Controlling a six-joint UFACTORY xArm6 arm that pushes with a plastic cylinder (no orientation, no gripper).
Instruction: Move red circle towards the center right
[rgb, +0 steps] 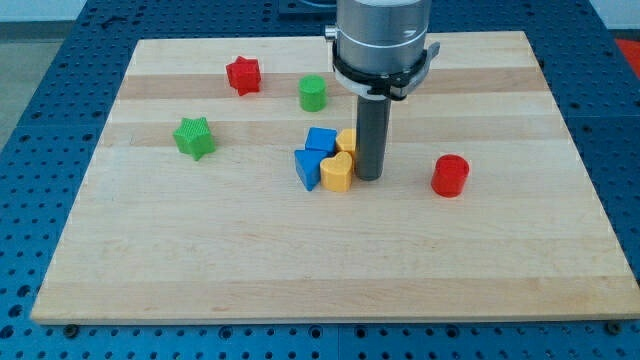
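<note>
The red circle (450, 175) is a short red cylinder on the wooden board (330, 260), right of the middle. My tip (368, 178) is down on the board to the circle's left, about a block's width or more away and not touching it. The rod stands right beside the yellow heart block (337, 172), at its right edge.
A cluster sits left of my tip: a blue cube (320, 141), a blue triangular block (306, 168) and a second yellow block (347, 140) partly behind the rod. A green cylinder (312, 93), a red star (243, 75) and a green star (194, 137) lie farther left.
</note>
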